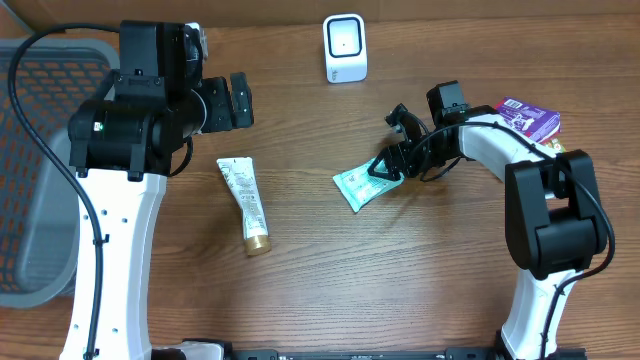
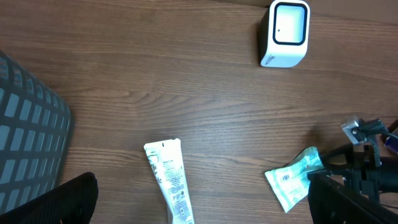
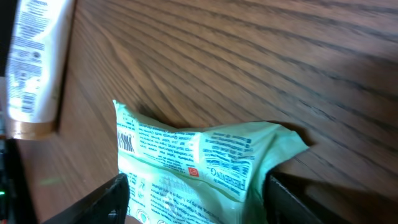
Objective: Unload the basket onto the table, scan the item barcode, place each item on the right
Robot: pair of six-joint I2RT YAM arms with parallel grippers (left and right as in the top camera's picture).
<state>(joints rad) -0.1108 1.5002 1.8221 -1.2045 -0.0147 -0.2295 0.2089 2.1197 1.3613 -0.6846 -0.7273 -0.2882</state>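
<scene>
Right gripper (image 3: 198,202) straddled the pale green packet (image 3: 199,149), one dark finger (image 3: 112,199) at each side edge; couldn't tell if they touched it. Packet lay crumpled on the wooden table (image 3: 261,56), print up. White tube (image 3: 31,56) with gold cap (image 3: 28,129) lay at far left.

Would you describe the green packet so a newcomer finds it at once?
Start at the white scanner at the top of the overhead view. Below, slightly right, a packet lies between the fingers of the right gripper. It is pale green and crinkled, unlike the white tube to its left.
</scene>
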